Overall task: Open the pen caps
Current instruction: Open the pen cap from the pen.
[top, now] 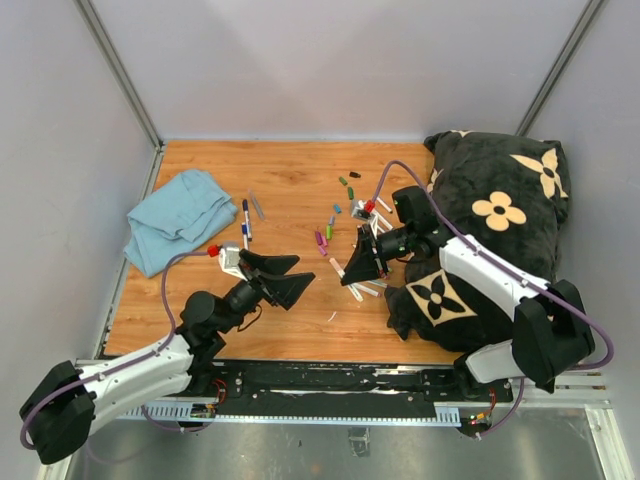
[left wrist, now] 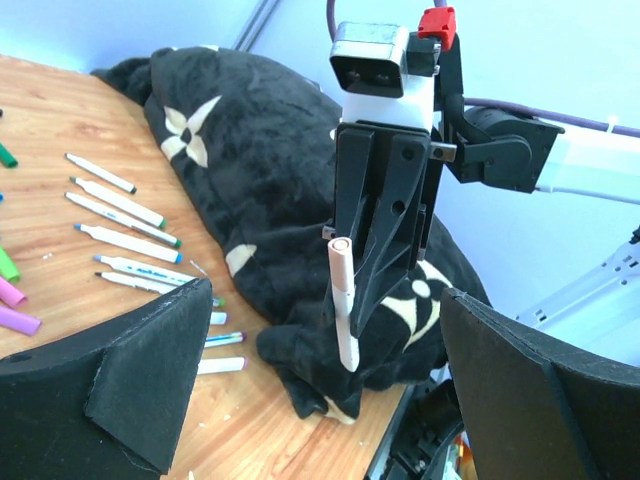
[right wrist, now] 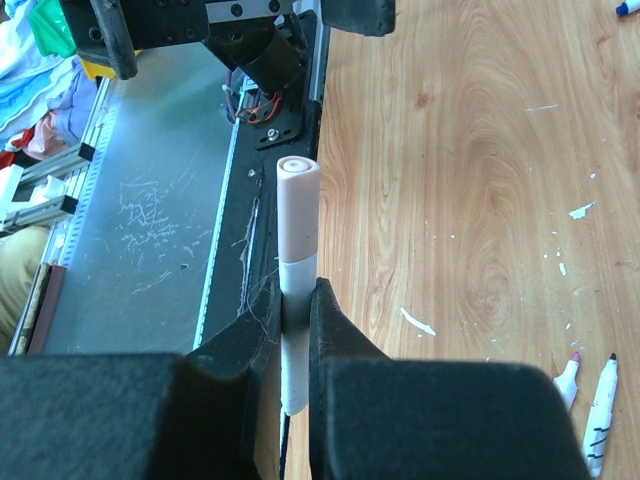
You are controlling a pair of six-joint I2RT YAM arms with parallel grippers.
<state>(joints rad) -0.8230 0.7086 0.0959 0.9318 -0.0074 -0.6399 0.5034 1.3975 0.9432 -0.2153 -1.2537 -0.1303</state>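
"Pink cap on the end of that white marker — why is it held out in the air like that?"

"So it can be reached; the right hand is pressed together on the white barrel just behind the cap, and that leaves the capped end bare and turned towards the left hand."

"And the left one holds nothing?"

"Nothing; its fingers are spread wide, one to each side of the marker in its wrist view and apart from it; I judge it is placed to come in, grip the cap and pull while the right hand keeps the barrel."

"Where are the other caps?"

"Loose caps — green, purple, pink, black — lie scattered mid-worktop; bared markers lie in a row beside the black flowered blanket, beneath the right arm; a dark-blue-ended pen lies near the blue cloth; whether it is capped I cannot tell."
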